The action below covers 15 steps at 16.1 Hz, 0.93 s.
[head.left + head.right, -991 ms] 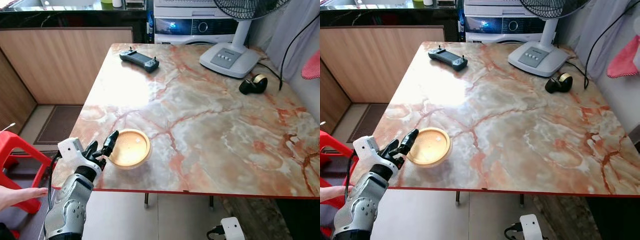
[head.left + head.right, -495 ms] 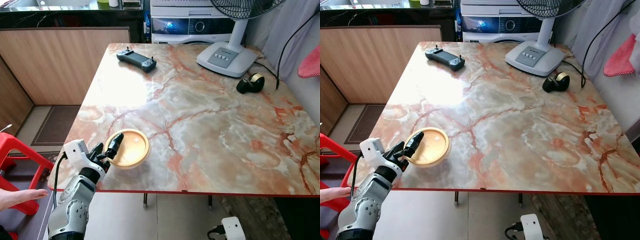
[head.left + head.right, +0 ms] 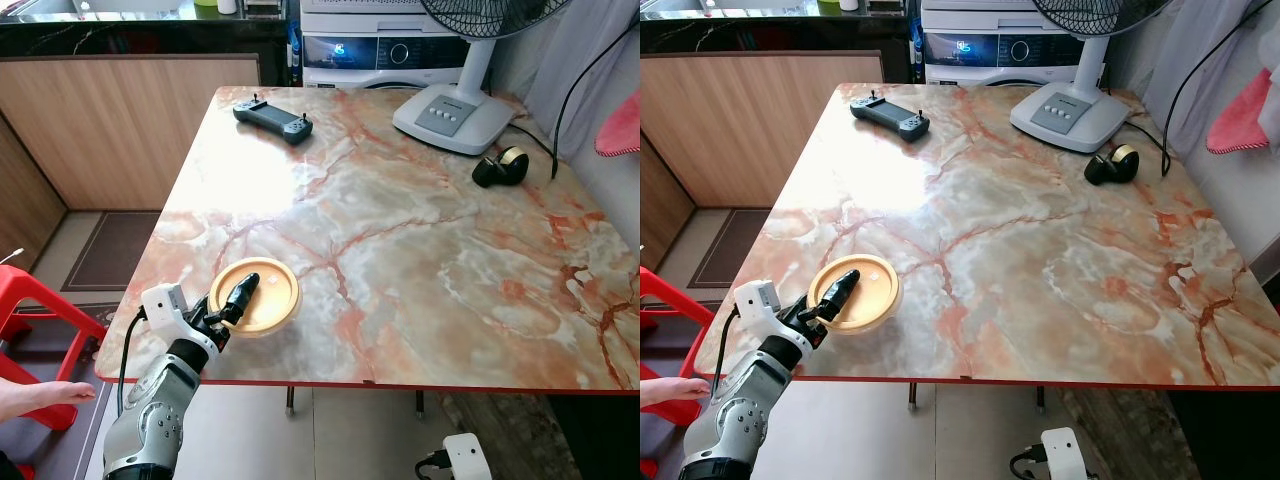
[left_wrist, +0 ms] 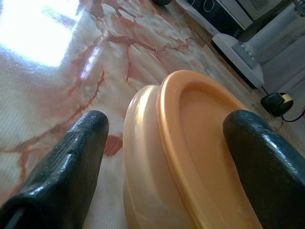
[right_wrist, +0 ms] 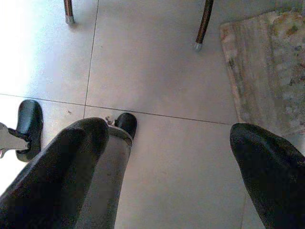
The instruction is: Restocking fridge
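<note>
Now the left tool sits at the near left corner of the marble counter, its fingers spread around the rim of an orange-lidded round container, one over the lid, one outside the wall. The right tool hangs open over the tiled floor. Farther back lie a game controller, a fan base and a tape roll.

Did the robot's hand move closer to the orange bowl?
Yes. The left hand slid to the right over the orange bowl on the table; one finger now lies across its top.
</note>
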{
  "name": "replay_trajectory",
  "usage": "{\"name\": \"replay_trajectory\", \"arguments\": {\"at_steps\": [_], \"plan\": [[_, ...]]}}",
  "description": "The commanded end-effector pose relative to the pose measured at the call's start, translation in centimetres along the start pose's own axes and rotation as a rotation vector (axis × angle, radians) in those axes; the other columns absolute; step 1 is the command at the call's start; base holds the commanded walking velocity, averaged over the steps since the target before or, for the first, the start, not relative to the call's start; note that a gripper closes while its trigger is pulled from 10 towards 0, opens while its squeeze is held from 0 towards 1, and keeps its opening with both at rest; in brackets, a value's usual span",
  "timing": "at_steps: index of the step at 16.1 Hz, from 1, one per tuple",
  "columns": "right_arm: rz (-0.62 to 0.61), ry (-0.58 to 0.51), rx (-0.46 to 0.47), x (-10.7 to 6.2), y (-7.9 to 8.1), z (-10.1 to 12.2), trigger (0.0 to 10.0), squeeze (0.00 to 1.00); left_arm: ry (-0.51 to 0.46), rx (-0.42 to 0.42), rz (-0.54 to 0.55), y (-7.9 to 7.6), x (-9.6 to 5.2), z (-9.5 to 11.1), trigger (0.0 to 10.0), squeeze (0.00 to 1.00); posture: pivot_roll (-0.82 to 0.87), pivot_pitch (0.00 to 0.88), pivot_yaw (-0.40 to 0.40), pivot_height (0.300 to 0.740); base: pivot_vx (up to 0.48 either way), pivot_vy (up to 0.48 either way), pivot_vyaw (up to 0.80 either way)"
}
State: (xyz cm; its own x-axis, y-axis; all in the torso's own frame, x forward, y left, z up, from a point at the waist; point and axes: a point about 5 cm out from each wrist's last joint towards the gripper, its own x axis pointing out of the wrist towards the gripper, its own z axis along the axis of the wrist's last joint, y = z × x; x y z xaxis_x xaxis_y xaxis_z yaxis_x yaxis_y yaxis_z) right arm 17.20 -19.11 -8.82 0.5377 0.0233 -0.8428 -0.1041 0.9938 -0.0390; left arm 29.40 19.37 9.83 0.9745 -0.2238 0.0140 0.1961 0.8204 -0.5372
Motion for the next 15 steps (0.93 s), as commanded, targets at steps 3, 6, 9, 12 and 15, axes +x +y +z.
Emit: {"name": "replay_trajectory", "arguments": {"at_steps": [3, 6, 9, 12, 15], "plan": [[-0.004, 0.002, 0.006, -0.09, -0.26, -0.25, 10.0, 0.0, 0.01, 0.002, -0.007, 0.17, 0.1, -0.24, 0.0, 0.0, 0.08, 0.093, -0.053, 0.74, 0.0, 0.0, 0.0], [-0.003, 0.003, 0.003, -0.09, -0.28, -0.24, 10.0, 0.0, 0.009, 0.0, -0.01, 0.14, 0.12, -0.29, 0.0, 0.0, 0.08, 0.093, -0.053, 0.74, 0.0, 0.0, 0.0], [-0.002, 0.006, -0.001, -0.09, -0.32, -0.25, 10.0, 0.0, 0.008, -0.003, -0.011, 0.09, 0.18, -0.37, 0.0, 0.0, 0.07, 0.093, -0.055, 0.74, 0.0, 0.0, 0.0], [-0.003, 0.008, -0.005, -0.09, -0.34, -0.26, 10.0, 0.0, 0.014, 0.005, -0.018, 0.04, 0.24, -0.46, 0.0, 0.0, 0.07, 0.093, -0.055, 0.74, 0.0, 0.0, 0.0], [-0.003, 0.009, -0.006, -0.09, -0.32, -0.26, 10.0, 0.0, 0.011, 0.006, -0.014, 0.12, 0.23, -0.45, 0.0, 0.0, 0.07, 0.095, -0.056, 0.74, 0.0, 0.0, 0.0]]}}
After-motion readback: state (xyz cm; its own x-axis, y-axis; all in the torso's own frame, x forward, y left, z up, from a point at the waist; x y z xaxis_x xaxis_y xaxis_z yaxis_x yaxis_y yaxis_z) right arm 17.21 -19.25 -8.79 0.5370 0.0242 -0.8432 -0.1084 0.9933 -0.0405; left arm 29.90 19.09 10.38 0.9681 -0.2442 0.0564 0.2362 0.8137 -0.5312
